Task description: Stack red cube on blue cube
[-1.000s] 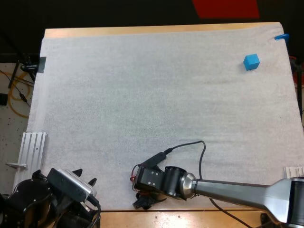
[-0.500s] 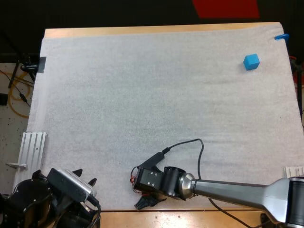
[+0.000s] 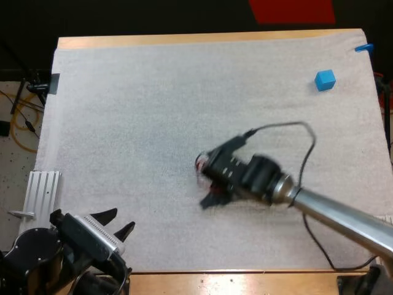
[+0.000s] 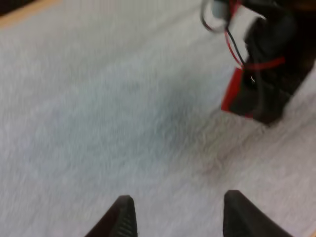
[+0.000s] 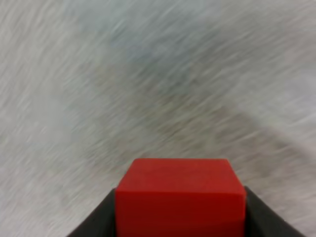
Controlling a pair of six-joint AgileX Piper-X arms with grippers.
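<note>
At the near edge of the white mat (image 3: 153, 123), the left gripper (image 3: 120, 221) has its fingers (image 4: 123, 217) spread apart with nothing between them. Farther in, over the middle of the mat, the right gripper (image 3: 212, 198) clamps the red cube (image 5: 180, 195) from both sides. The blue cube (image 3: 325, 80) sits alone near the mat's far right corner, well apart from both grippers.
</note>
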